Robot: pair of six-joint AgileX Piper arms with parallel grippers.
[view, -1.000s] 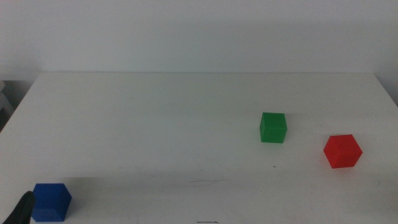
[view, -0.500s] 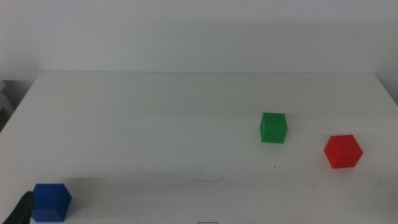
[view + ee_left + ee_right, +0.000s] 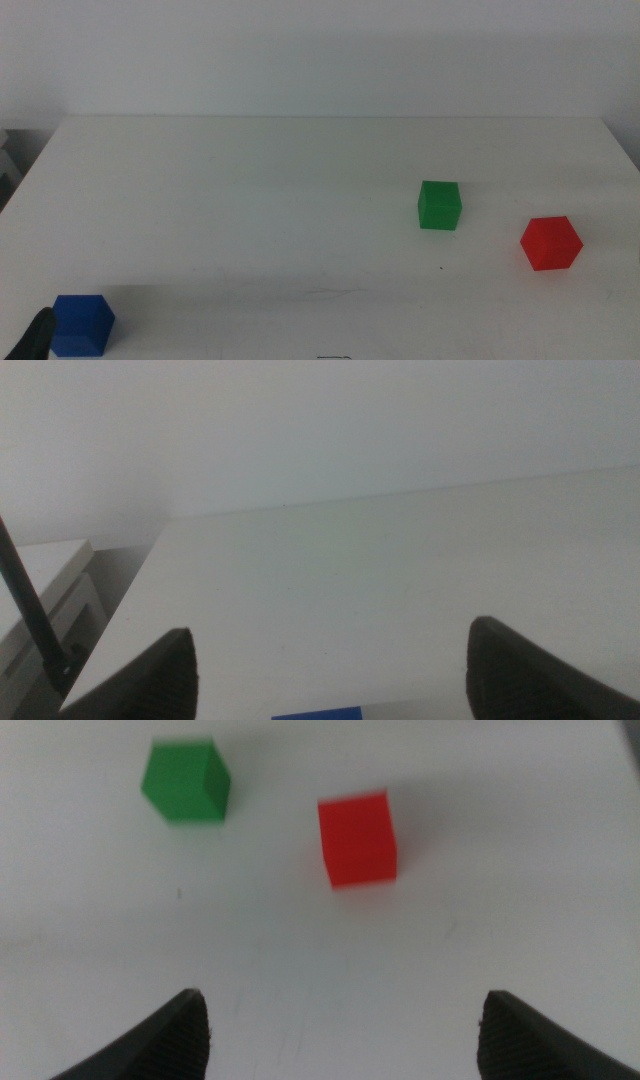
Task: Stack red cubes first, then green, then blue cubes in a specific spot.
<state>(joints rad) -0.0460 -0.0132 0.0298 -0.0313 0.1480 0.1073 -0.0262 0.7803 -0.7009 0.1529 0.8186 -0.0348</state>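
The red cube (image 3: 551, 243) sits on the white table at the right; the green cube (image 3: 439, 205) stands a little left of it and farther back. The blue cube (image 3: 83, 325) sits at the near left corner. My left gripper (image 3: 38, 338) shows only as a dark tip beside the blue cube; in the left wrist view its jaws are wide apart (image 3: 330, 675) with the blue cube's top edge (image 3: 317, 714) between them. My right gripper (image 3: 345, 1035) is open and empty, out of the middle view, with the red cube (image 3: 357, 840) and green cube (image 3: 185, 782) ahead of it.
The white table (image 3: 250, 200) ends at a far edge against a pale wall. A white shelf and a dark cable (image 3: 35, 615) stand off the table's left side.
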